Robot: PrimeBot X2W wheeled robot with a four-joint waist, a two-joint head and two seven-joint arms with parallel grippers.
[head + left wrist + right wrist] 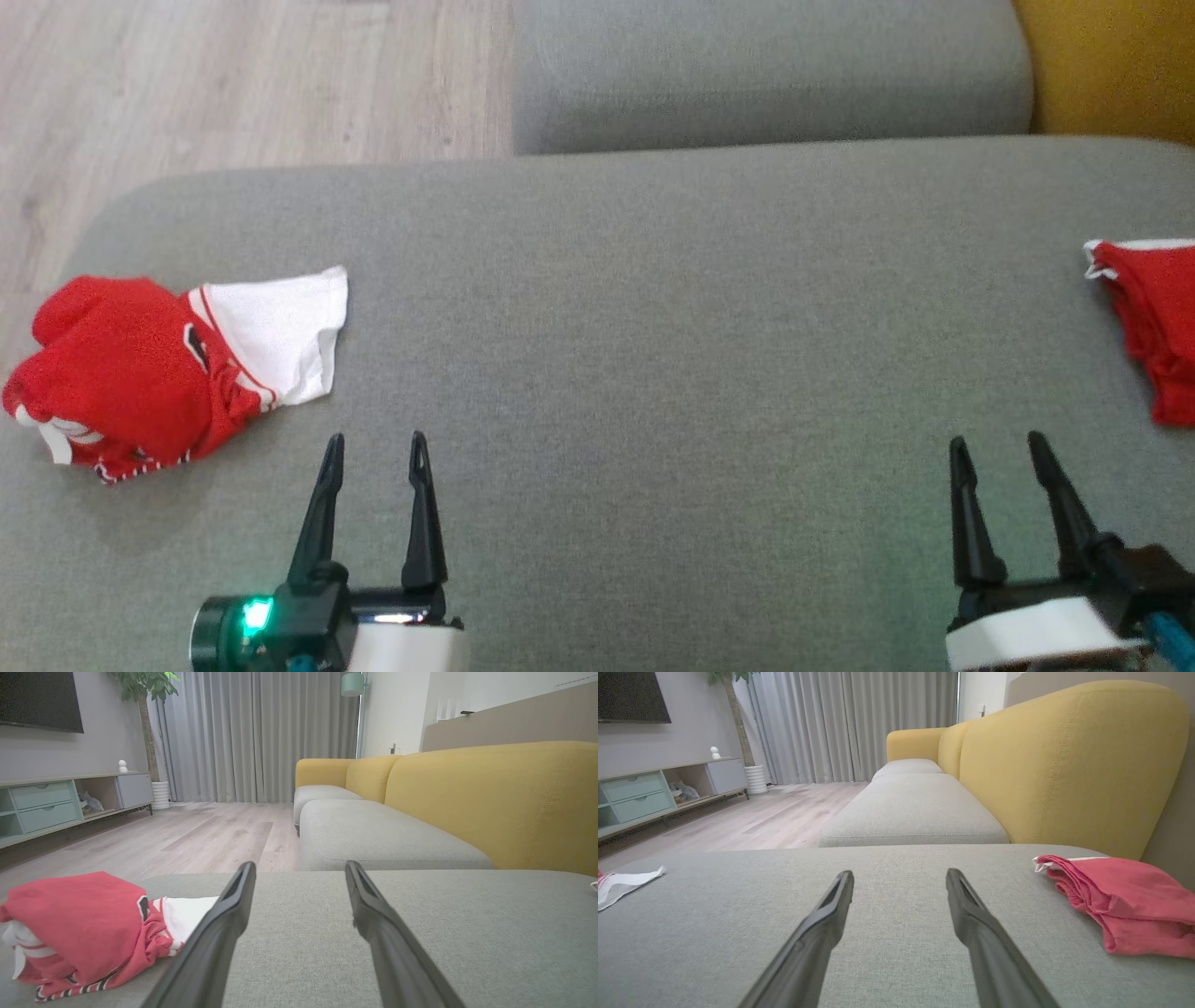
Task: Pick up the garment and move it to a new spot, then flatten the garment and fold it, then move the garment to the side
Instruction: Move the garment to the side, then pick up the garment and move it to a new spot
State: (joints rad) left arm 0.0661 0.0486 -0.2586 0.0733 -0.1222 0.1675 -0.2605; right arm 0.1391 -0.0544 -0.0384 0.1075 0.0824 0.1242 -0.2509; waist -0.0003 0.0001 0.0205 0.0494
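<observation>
Two grey seat cushions lie ahead, the near cushion (653, 327) bearing two garments, a bunched red-and-white garment (149, 369) at its left end and a red garment (1153, 317) at its right edge, while two pincers, the left gripper (376, 448) and the right gripper (999, 448), hover between them, fingers spread apart and holding nothing.

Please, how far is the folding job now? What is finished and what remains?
Done: one piece; the red garment lies folded at the right edge of the cushion. In hand: nothing; the left end effector and right end effector are open and empty. Left: the red-and-white garment at the left end lies bunched, not yet flattened and folded.
</observation>
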